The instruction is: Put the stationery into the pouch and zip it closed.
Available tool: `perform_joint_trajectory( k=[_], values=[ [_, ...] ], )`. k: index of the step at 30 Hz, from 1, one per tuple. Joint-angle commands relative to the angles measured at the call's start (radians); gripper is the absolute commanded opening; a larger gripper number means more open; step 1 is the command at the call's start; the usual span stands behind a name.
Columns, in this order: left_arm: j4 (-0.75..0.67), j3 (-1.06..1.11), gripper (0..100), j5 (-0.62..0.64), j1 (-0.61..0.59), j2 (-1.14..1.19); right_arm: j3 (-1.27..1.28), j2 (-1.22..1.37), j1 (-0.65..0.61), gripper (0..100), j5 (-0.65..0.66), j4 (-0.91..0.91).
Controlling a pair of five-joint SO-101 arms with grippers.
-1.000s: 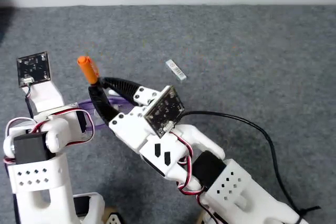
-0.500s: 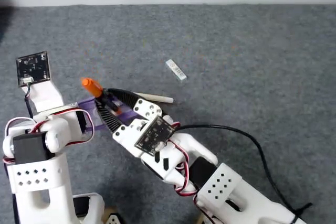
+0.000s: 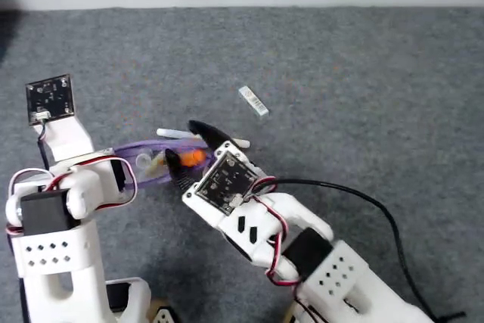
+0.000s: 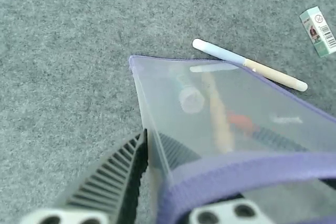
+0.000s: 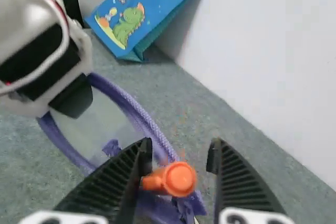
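Observation:
A clear pouch (image 3: 144, 161) with a purple zip edge lies at the left, with my left gripper (image 3: 125, 173) shut on its rim. In the left wrist view the pouch (image 4: 220, 124) holds a cream pen and an orange-tipped item, and my left gripper (image 4: 149, 150) pinches the purple edge. My right gripper (image 3: 187, 149) stands open over the pouch mouth. An orange-capped marker (image 3: 189, 157) lies between its fingers, pointing into the pouch. The right wrist view shows the orange cap (image 5: 176, 179) between the spread fingers (image 5: 137, 166), above the purple rim (image 5: 131, 119). A white and cream pen (image 3: 219, 140) lies on the carpet just beyond the pouch.
A small boxed eraser (image 3: 253, 101) lies on the grey carpet farther back, also seen as the eraser (image 4: 317, 23) past the loose pen (image 4: 247, 64). A blue dinosaur bag (image 5: 142, 9) leans against the white wall. The left arm's body (image 5: 42, 40) is close by.
The right gripper has tipped the orange-capped marker from upright down into the pouch mouth and opened its fingers. The pen behind it has come into sight. The left arm has stayed still.

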Motion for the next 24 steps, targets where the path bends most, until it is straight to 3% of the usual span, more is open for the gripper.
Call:
perform_joint_trajectory(
  k=[1, 6, 14, 18, 24],
  values=[
    [-0.02, -0.002, 1, 0.005, -0.006, 0.009, -0.092, -0.076, 0.03, 12.1, 0.002, 0.09],
    [-0.021, -0.004, 1, 0.008, -0.008, 0.009, -0.196, -0.088, 0.147, 1.4, -0.187, 0.228],
    [-0.018, -0.065, 1, 0.011, -0.008, 0.009, -0.416, 0.081, 0.452, 0.9, -0.486, 0.526],
    [-0.018, -0.104, 1, 0.046, -0.044, 0.009, -0.528, 0.239, 0.532, 1.1, -0.531, 0.611],
    [-0.015, -0.114, 1, 0.057, -0.094, 0.009, -0.703, 0.498, 0.538, 1.3, -0.523, 0.613]
  ],
)
